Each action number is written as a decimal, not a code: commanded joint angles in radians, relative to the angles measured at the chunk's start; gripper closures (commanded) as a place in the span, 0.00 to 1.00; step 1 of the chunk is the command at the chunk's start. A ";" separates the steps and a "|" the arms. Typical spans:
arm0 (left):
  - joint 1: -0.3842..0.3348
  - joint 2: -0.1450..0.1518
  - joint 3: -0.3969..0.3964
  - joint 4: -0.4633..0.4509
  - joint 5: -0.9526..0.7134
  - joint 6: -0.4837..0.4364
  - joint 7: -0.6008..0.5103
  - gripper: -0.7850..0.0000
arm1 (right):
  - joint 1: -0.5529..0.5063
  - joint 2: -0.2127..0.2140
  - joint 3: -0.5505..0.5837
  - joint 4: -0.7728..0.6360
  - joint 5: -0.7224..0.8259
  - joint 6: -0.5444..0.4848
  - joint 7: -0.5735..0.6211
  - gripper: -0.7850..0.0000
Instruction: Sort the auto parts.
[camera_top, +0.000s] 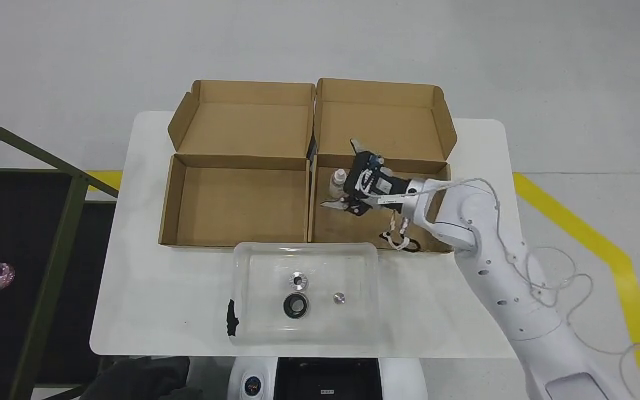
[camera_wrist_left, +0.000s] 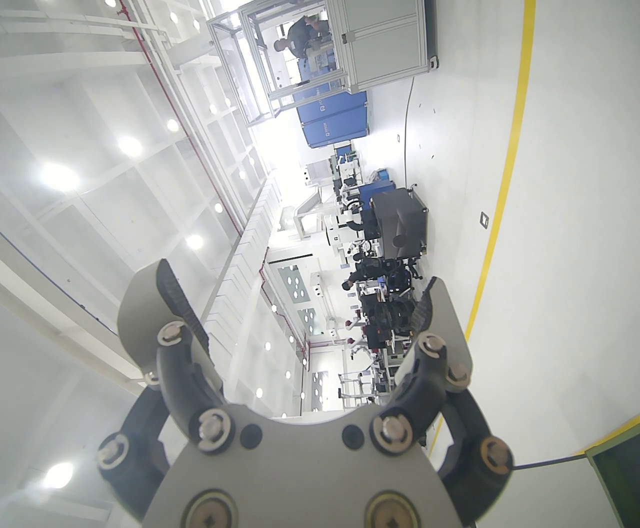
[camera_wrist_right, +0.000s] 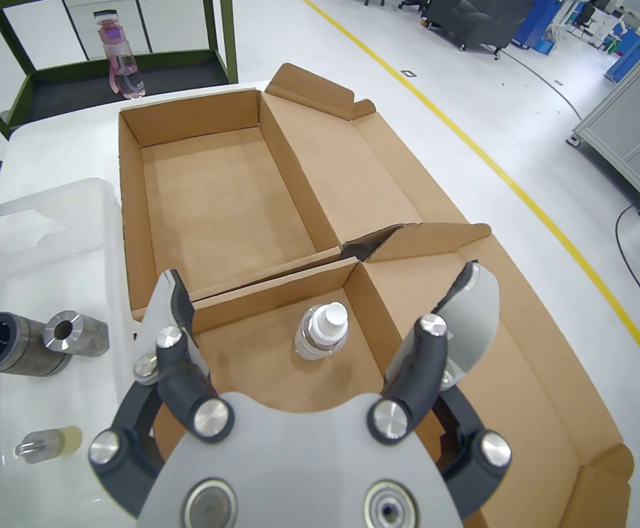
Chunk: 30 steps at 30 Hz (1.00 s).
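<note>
1. Auto parts (camera_top: 296, 306) lie in the clear bin (camera_top: 355, 320) at the near side of the table. Among them are a metal bushing (camera_wrist_right: 75, 334) with a bored centre, a dark bearing (camera_wrist_right: 20, 345) touching it, and a small pin (camera_wrist_right: 47, 442) set apart from both.
2. A small capped bottle (camera_wrist_right: 322, 332) stands upright in the right box (camera_wrist_right: 240, 350), in the corner next to the left box (camera_wrist_right: 210, 210), whose floor is bare.
3. The right gripper (camera_wrist_right: 322, 277) hangs well above and to one side of the bottle with its jaws spread wide, not touching it.
4. The left gripper (camera_wrist_left: 300, 280) also has its jaws apart and holds nothing. It points out into the room, away from the table.
5. Step in hand, as a judgement: the bottle is being handled at the right box. Whether it is about to be gripped or has been set down cannot be determined.
6. Next move, if the bottle is placed: lift clear of the box wall, travel to the bin, centre over one part, then close.
7. Limits of view:
   - The bearing is cut off at the picture edge.
   - A dark item (camera_top: 231, 320) on the bin's rim cannot be identified.
</note>
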 joint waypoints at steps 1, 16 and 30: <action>0.000 0.000 0.000 0.000 0.000 0.000 0.000 0.00 | -0.017 0.005 0.016 -0.047 0.021 -0.010 0.026 0.00; 0.000 0.000 0.000 0.000 0.000 0.000 0.000 0.00 | -0.189 0.054 0.061 -0.350 0.051 -0.176 0.314 0.00; 0.000 0.000 0.000 0.000 0.000 0.000 0.000 0.00 | -0.316 0.085 -0.007 -0.447 0.004 -0.266 0.433 0.00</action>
